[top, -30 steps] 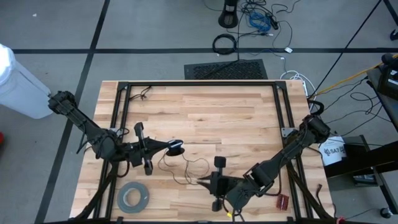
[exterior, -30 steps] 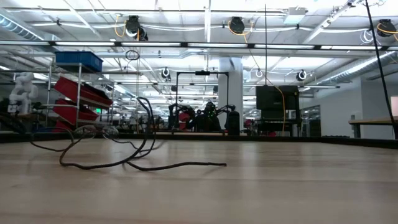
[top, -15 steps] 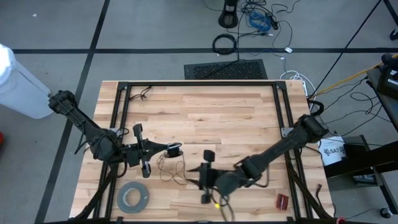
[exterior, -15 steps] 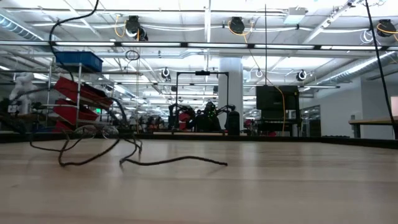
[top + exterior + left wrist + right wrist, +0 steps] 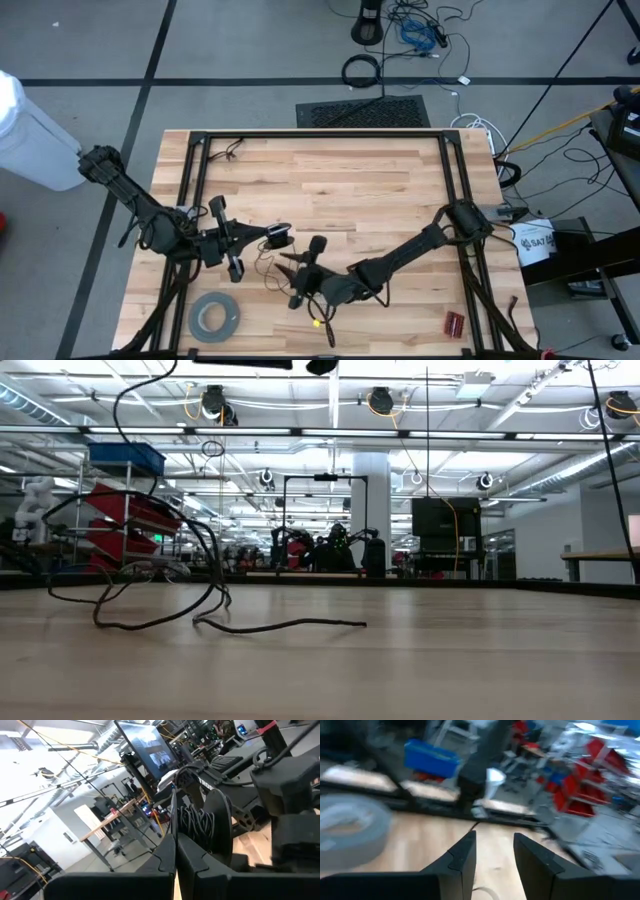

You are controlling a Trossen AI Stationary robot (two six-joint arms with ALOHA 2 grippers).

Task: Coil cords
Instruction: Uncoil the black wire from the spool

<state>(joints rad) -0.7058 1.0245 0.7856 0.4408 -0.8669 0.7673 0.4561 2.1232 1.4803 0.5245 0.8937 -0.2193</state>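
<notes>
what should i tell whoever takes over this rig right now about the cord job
Left gripper: shut on the small black disc, which already carries some turns of wire.
Right gripper: open, holding nothing, at the loose wire just in front of the disc.
Cord: thin dark wire trails from the disc in slack loops on the table, with a free end lying flat.
Tape roll sits untouched near the front left.
Done: winding started.
Left: regrasp the slack and finish coiling it.

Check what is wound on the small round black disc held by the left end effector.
Thin dark wire is wound on the small round black disc, pinched by the shut left end effector. The disc's far side is hidden.
</notes>
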